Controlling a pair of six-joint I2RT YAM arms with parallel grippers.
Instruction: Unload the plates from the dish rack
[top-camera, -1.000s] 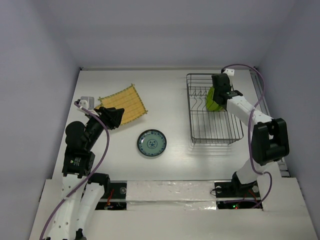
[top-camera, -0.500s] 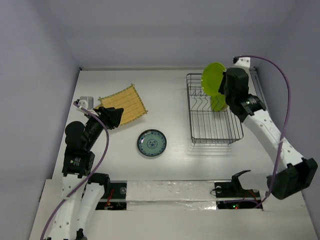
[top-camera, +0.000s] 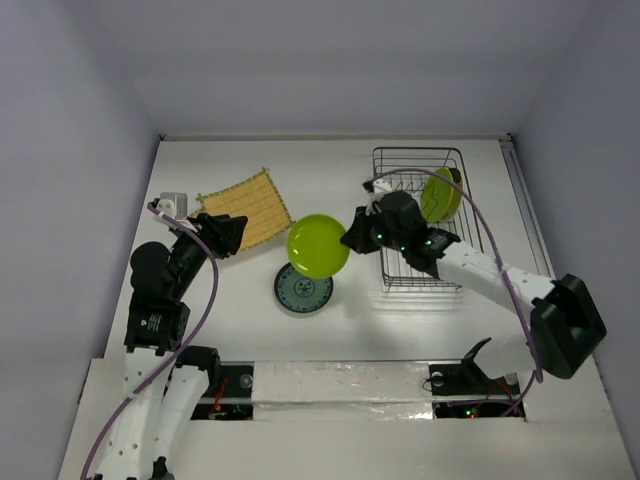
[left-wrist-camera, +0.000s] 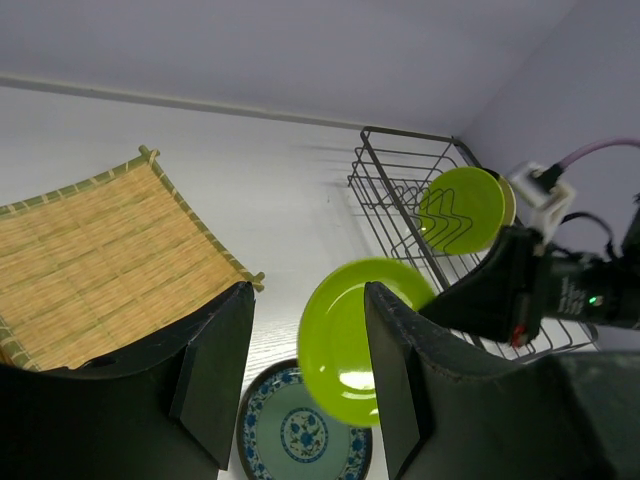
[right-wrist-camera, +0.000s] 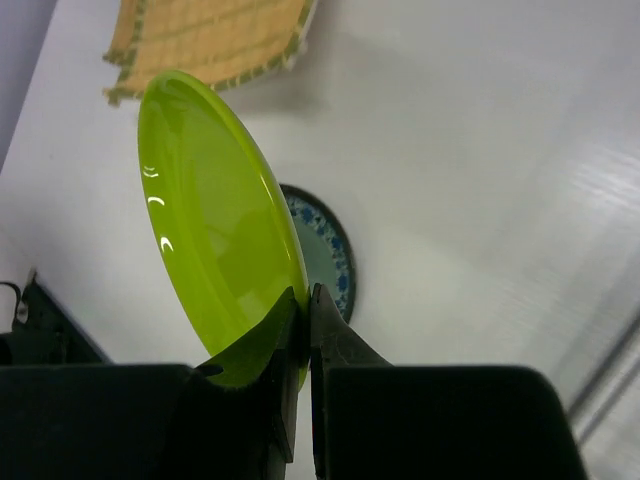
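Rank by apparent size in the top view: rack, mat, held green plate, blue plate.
Rack
mat
then held green plate and blue plate look alike, the green raised nearer the camera, overlapping the blue.

Right arm extended out to its left, left arm folded over its base.
Right gripper (top-camera: 350, 238) jaws nearly together, pinching green plate (top-camera: 318, 246) by the rim; left gripper (top-camera: 228, 234) fingers apart, holding nothing.

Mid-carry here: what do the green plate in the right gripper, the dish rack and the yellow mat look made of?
The carried green plate is glossy with sharp light glints: glazed ceramic or hard plastic, the look leaves it open. The dish rack is thin dark wire, likely coated metal. The mat is pale woven slats with bound edges, matte, probably bamboo.
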